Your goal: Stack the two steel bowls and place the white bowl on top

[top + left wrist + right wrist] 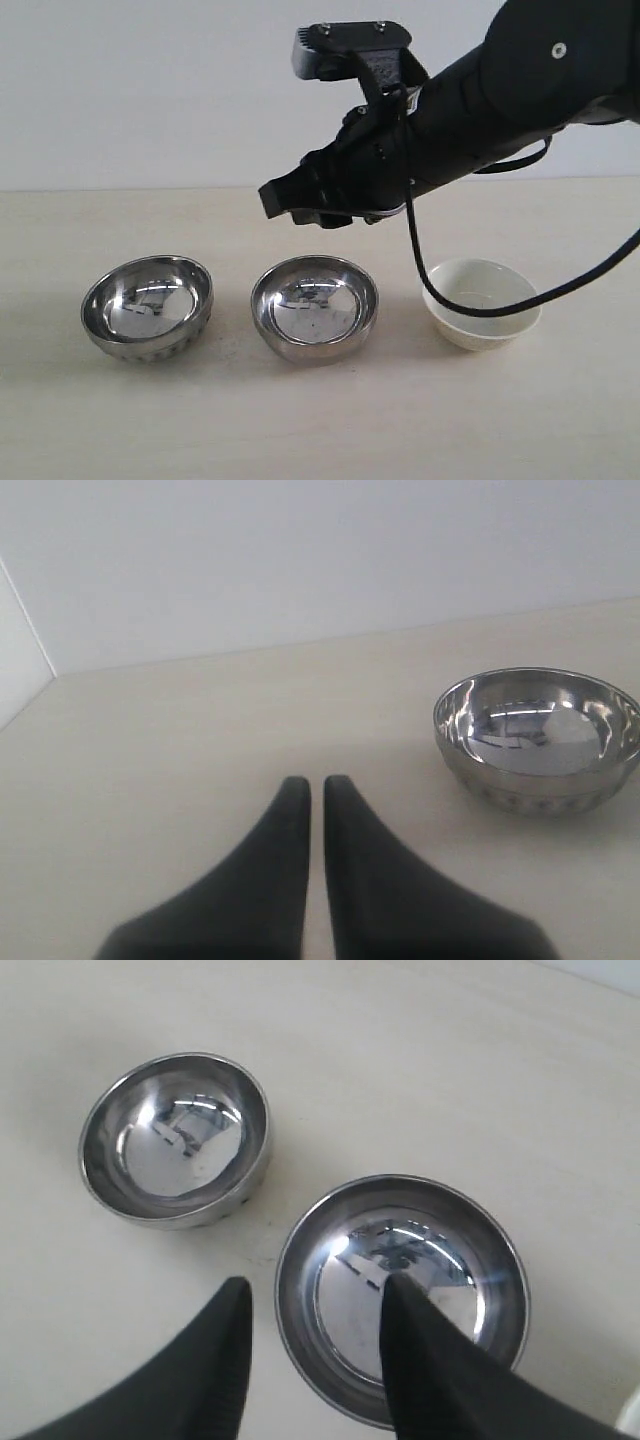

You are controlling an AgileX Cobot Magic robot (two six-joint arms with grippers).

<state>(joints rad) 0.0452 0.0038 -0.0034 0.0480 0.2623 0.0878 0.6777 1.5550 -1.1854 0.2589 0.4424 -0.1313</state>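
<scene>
Right wrist view, right gripper: hangs jaws apart, high above a steel bowl, likely to pinch it (left gripper idle, jaws together, empty).

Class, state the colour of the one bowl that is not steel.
Plain, matte cream-white; the white bowl shows best in the exterior view.
</scene>
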